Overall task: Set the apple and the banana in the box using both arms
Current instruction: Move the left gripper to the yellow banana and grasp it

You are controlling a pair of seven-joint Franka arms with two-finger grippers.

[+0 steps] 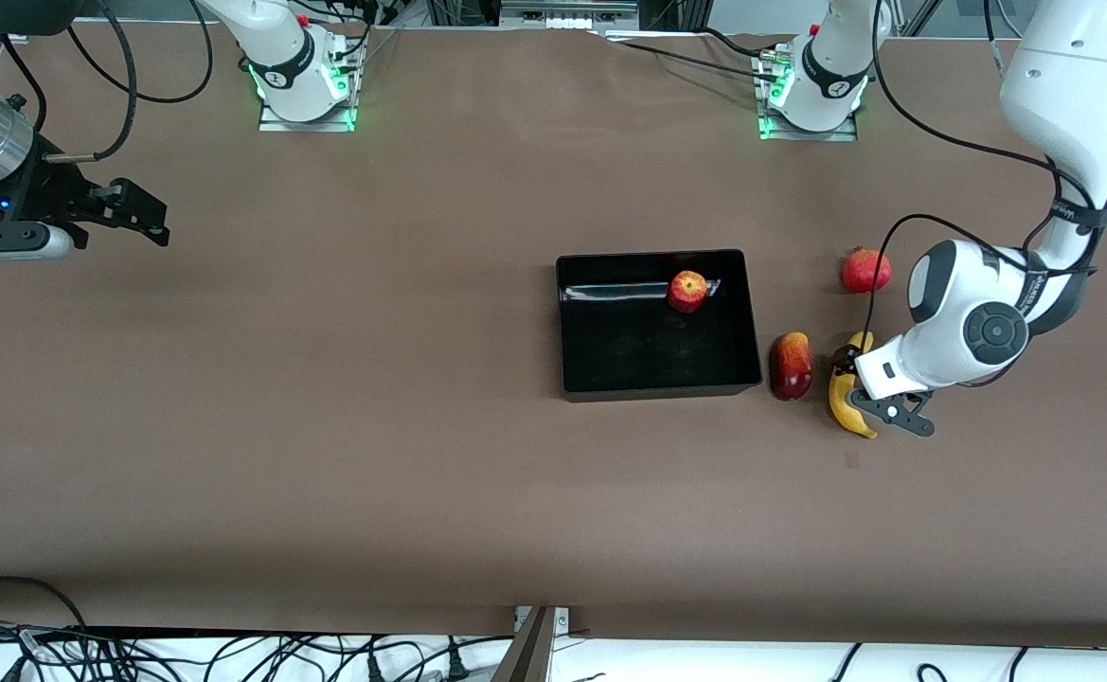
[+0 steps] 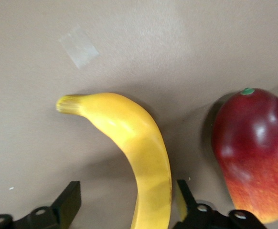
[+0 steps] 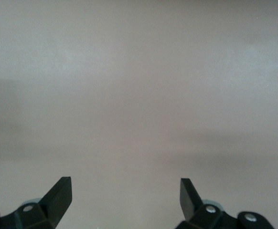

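The banana (image 1: pixel 845 394) lies on the table (image 1: pixel 326 426) beside the mango (image 1: pixel 791 365), its long axis running toward and away from the front camera. The left gripper (image 1: pixel 851 381) straddles it mid-length, fingers (image 2: pixel 67 202) spread, gaps showing each side (not gripping). The apple (image 1: pixel 687 291) sits in the box (image 1: pixel 752 313). The right gripper (image 1: pixel 151 220) waits, jaws apart.

brown table (image 1: pixel 420 455) carrying a black box (image 1: pixel 752 322) near its middle. just beside the box, toward the left arm's end, lies a red mango (image 1: pixel 791 366); next beside that, a banana (image 1: pixel 845 398). a round red fruit (image 1: pixel 865 271) sits farther from the front camera than the mango.
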